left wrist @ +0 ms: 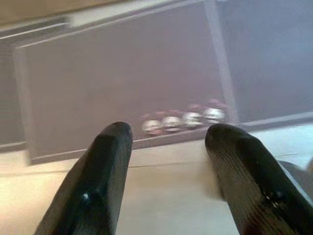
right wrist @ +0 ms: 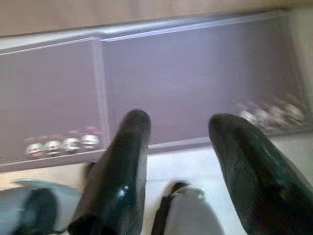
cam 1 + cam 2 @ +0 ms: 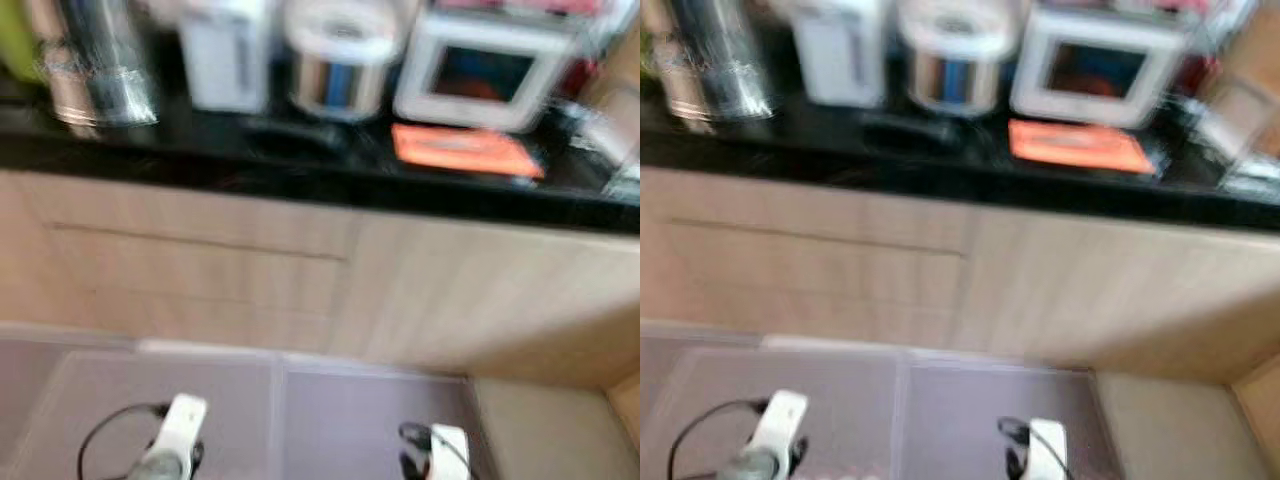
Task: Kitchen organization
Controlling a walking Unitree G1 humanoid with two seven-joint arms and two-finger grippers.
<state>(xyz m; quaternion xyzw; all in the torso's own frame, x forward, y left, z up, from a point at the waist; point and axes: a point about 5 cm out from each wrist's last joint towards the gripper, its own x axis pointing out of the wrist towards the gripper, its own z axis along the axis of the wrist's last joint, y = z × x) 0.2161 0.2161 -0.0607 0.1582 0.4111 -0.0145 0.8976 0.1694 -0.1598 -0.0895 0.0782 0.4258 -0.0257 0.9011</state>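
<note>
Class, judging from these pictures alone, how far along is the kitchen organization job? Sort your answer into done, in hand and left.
Done: nothing can be confirmed; the head views are blurred.
In hand: nothing. The left gripper and right gripper are open and empty, held well above the floor.
Left: everything on the black countertop looks untouched, including the orange item, rice cooker and white appliance.

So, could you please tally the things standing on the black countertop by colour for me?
White: 3 – a tall white dispenser, a white-lidded steel rice cooker, a white-framed box appliance with a dark window
Silver: 1 – a shiny steel cylindrical pot
Orange: 1 – a flat orange pad
Total: these 5 and a few more at the edges, though the picture is blurred.
</note>
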